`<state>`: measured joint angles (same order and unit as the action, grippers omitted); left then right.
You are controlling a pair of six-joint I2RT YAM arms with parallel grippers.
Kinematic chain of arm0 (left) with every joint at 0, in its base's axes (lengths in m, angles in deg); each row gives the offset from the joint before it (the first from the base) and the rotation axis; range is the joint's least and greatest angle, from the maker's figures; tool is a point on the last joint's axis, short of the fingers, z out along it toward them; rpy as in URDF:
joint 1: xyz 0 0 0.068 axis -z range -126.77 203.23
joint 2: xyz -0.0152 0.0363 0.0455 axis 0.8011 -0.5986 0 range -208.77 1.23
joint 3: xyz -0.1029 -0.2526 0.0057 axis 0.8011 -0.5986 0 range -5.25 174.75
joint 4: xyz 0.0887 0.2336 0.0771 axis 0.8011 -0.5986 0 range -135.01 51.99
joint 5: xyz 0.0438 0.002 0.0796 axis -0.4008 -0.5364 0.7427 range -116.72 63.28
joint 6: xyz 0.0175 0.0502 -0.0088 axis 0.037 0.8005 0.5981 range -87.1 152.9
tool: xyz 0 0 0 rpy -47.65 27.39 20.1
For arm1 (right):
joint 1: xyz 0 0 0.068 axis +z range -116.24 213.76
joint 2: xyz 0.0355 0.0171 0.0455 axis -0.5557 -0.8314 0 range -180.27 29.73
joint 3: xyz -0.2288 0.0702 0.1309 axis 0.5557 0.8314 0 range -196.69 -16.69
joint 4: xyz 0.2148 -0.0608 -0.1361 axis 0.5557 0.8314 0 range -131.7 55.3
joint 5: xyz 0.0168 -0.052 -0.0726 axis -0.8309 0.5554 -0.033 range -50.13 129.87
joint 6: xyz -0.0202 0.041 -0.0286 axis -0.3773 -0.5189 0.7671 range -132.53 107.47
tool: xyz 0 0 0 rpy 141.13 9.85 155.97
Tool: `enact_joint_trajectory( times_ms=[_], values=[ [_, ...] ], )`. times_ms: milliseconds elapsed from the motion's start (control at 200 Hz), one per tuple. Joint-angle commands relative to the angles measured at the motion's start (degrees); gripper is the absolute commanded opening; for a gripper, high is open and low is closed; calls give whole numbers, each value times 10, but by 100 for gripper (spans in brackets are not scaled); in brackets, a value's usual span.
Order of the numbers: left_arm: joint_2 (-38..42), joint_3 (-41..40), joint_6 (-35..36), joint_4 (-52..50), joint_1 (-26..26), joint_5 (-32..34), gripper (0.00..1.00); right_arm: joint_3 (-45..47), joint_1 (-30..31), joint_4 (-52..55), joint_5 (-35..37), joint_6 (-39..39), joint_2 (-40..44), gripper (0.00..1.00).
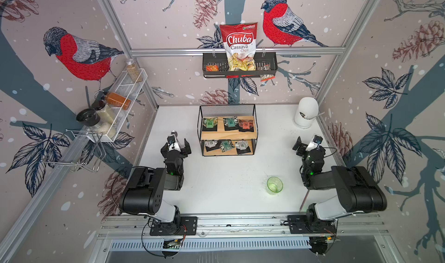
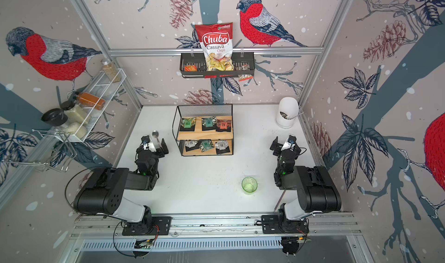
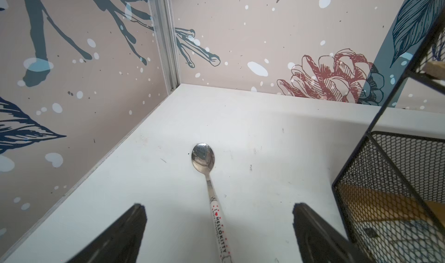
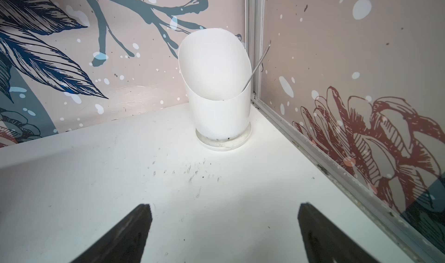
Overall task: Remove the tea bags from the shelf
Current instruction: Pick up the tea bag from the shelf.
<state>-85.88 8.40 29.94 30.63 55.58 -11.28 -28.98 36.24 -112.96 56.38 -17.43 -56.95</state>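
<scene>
Nothing is gripped at this moment. The left gripper (image 1: 178, 145) is held with jaws spread wide and empty, just beside the shelf (image 1: 227, 135), and in its wrist view the black fingers (image 3: 115, 237) are seen parted either side of a spoon (image 3: 209, 189) that lies flat on the white table (image 1: 228, 177). The right gripper (image 1: 305, 143) is likewise spread and bare, pointed toward a white container (image 1: 305, 116) in the far corner, well apart from the shelf.

All six tea bags (image 1: 227, 124) are seen on the shelf in both top views: three on the upper board, green, teal and red-orange, and three on the lower board (image 2: 206, 145). They are laid leaning back with their faces up, probably so that a front edge can be pinched. None has been lifted out, so the task is judged as not yet begun.

The sachets are thin, flat, black-edged squares, likely slippery and light. The shelf is made of black wire with a mesh back and pale wooden boards; the low gap above the lower board is judged the tighter reach. A green translucent cup (image 1: 274, 185) stands on the table near the right arm.
</scene>
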Motion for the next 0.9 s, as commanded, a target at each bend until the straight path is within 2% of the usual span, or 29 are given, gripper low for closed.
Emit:
enact_joint_trajectory(
  times_ms=[0, 565, 615, 665, 770, 810, 895],
  values=[
    [2, 2, 1, 11, 1, 7, 98, 0, 0, -5, 1, -6, 3, 100],
    [3, 2, 1, 11, 1, 6, 98, 0, 0, -4, 2, -6, 3, 100],
    [7, 2, 2, 15, 5, 25, 98, 4, 0, -14, -7, -1, 8, 100],
    [37, 17, 10, -35, 14, 43, 98, 2, 13, -8, -4, 19, 28, 100],
    [123, 103, -4, -233, 27, 66, 98, -73, 72, 169, 91, 49, 107, 100],
    [153, 126, -7, -270, 31, 62, 99, -91, 100, 184, 111, 74, 139, 100],
    [211, 181, 29, -329, 66, 102, 98, -157, 158, 237, 143, 120, 212, 100]
  ],
)
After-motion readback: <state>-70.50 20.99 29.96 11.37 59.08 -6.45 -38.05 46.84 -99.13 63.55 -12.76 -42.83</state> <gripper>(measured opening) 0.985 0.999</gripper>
